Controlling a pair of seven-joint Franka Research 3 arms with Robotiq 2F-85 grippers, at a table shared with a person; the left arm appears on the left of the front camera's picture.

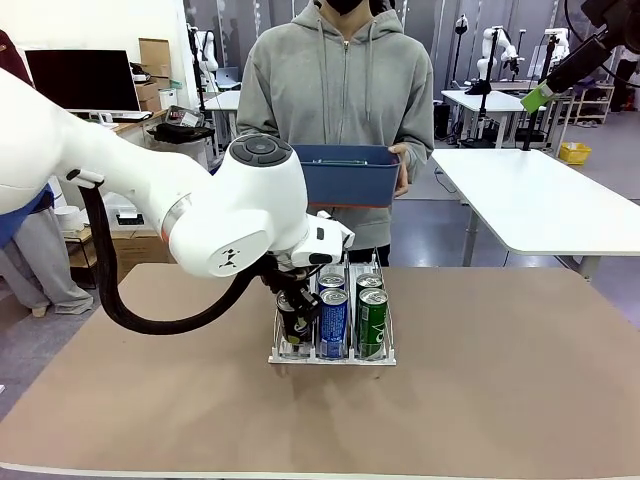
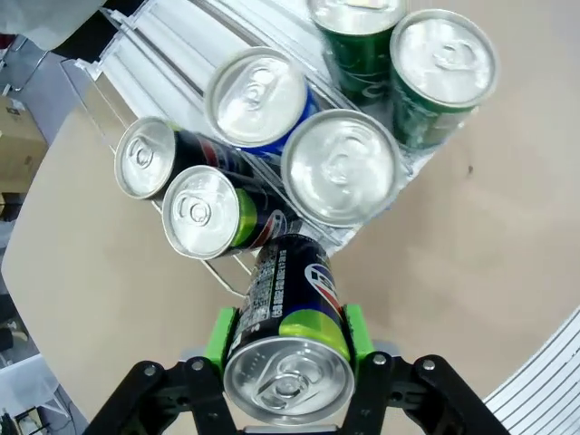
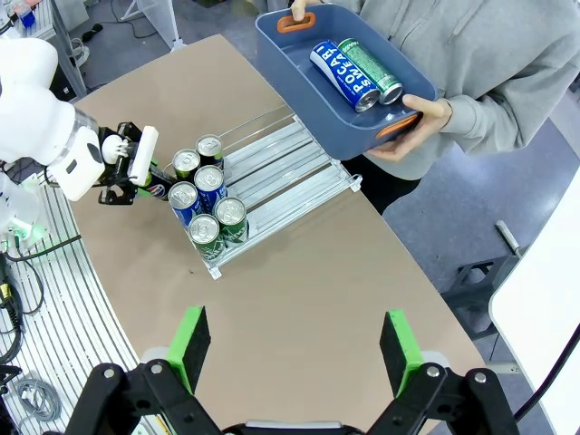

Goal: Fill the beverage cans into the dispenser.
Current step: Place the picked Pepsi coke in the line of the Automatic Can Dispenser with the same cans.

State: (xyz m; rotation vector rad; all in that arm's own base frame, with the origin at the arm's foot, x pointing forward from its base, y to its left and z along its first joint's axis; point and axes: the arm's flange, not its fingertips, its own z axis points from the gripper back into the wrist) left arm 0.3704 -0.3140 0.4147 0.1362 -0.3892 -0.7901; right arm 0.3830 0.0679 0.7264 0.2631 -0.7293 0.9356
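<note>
- Left gripper [image 2: 288, 337] fingers clamp a black Pepsi can [image 2: 292, 281] at the dispenser [image 1: 332, 358] front; in the front view the arm [image 1: 230, 215] partly hides it.
- Right gripper [image 3: 294, 349] fingers stand wide, empty.

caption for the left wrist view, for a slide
Left gripper clamps a black Pepsi can at the clear dispenser's loaded end.
</note>
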